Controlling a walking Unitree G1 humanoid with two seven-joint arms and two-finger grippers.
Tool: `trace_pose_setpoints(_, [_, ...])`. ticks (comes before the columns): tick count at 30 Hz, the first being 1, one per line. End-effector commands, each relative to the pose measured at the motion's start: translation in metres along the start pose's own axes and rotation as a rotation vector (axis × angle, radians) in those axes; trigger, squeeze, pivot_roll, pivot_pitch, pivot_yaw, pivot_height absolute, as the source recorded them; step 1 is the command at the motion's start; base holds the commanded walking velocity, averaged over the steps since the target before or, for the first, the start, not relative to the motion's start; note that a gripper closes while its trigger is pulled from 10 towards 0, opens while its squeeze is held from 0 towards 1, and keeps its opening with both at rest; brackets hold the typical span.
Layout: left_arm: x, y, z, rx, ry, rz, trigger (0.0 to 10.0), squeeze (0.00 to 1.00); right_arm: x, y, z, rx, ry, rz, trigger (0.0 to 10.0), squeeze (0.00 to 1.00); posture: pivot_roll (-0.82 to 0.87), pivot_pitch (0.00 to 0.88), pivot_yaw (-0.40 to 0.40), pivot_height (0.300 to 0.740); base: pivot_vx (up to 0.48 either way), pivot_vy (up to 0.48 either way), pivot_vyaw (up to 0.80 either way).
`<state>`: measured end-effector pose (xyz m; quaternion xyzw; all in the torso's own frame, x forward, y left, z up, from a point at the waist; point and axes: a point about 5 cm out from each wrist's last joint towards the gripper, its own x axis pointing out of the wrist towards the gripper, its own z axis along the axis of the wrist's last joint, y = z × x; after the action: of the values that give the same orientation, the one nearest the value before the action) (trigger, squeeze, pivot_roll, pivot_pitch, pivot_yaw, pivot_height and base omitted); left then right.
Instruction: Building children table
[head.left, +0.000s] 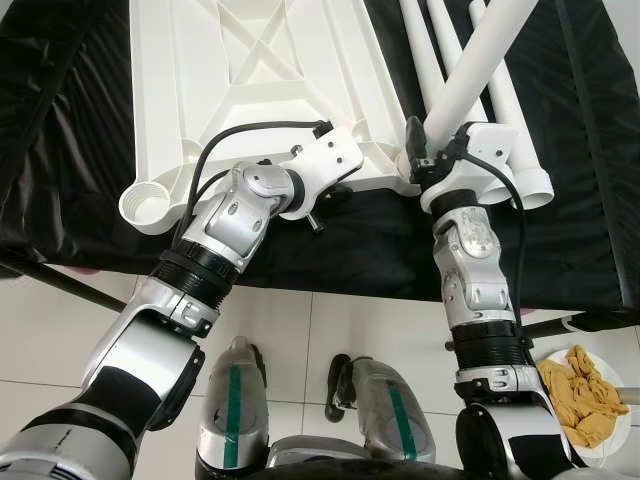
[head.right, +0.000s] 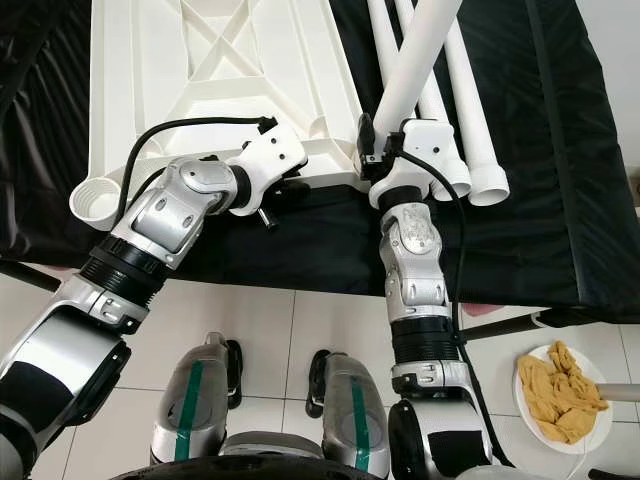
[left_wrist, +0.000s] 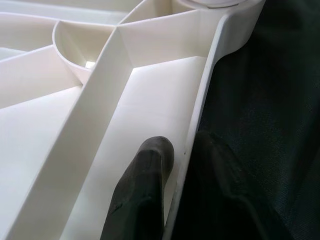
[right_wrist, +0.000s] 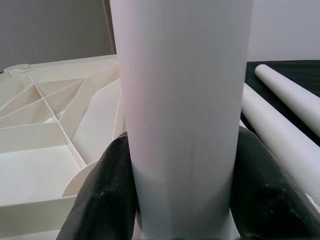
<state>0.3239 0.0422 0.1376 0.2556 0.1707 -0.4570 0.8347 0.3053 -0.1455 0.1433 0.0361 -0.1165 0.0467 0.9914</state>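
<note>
White tabletop (head.left: 250, 80) lies underside-up on the black-covered desk (head.left: 560, 150). Left gripper (left_wrist: 182, 165) at its near edge — jaws clenched on the rim, one finger inside, one outside. Right gripper (right_wrist: 182, 195) at the near right corner, jaws grasping a white leg (head.left: 480, 70) — tilted. Spare legs (head.left: 515, 120) lie just beside. Plate (head.left: 590, 400) with yellow cloth on the floor, far right.

No writing, label, brand, number or sign can be read anywhere here. The ribbed white tabletop (head.left: 260, 80) lying on the black cloth is blank plastic, and the white legs (head.left: 500, 100) beside it are just as bare. The robot's silver arms carry no legible marks either.
</note>
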Motion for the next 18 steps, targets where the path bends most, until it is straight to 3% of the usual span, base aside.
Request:
trace_pose_setpoints(1, [0.000, 0.003, -0.020, -0.045, 0.087, 0.035, 10.0, 0.00, -0.005, 0.000, 0.006, 0.022, -0.058, 0.025, 10.0, 0.00, 0.05, 0.080, -0.028, 0.740, 0.000, 0.000, 0.00])
trace_pose_setpoints(7, [0.000, 0.004, -0.019, -0.042, 0.088, 0.039, 10.0, 0.00, -0.005, 0.000, 0.004, 0.014, -0.052, 0.021, 10.0, 0.00, 0.06, 0.081, -0.029, 0.740, 0.000, 0.000, 0.00])
trace_pose_setpoints(9, [-0.002, 0.007, -0.014, -0.052, 0.078, 0.048, 10.0, 0.00, -0.007, -0.009, 0.005, -0.065, -0.052, -0.156, 10.0, 0.00, 0.06, 0.092, -0.032, 0.740, 0.000, 0.000, 0.00])
trace_pose_setpoints(18, [-0.003, 0.008, -0.005, -0.064, 0.053, 0.054, 10.0, 0.00, -0.008, -0.016, 0.007, -0.070, -0.089, -0.319, 10.0, 0.00, 0.07, 0.098, -0.029, 0.740, 0.000, 0.000, 0.00])
